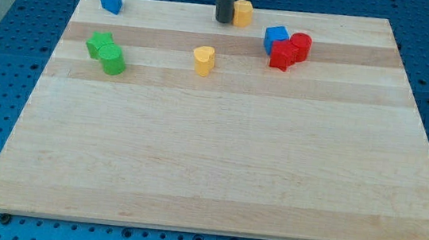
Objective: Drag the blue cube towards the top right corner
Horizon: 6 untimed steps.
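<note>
The blue cube [275, 38] sits on the wooden board [219, 152] near the view's top, right of centre. It touches a red star-like block [283, 55] at its lower right, and a red cylinder [301, 45] stands just to its right. My tip [222, 20] is at the view's top centre, left of the blue cube and apart from it. It stands right beside a yellow block [243, 13], on that block's left.
A blue wedge-like block [111, 0] is at the top left corner. A green star [99, 44] and a green cylinder [113, 61] sit together at the left. A yellow heart [203, 59] lies near the upper middle.
</note>
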Available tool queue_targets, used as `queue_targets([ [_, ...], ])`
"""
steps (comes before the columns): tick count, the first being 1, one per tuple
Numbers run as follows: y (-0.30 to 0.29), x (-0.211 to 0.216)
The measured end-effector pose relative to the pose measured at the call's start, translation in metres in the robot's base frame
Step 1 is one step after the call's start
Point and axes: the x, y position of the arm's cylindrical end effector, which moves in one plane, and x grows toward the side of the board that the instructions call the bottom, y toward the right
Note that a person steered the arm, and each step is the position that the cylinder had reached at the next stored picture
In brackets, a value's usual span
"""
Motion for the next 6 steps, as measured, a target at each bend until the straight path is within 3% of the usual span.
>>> queue_targets([
  [6,-0.018,0.0],
])
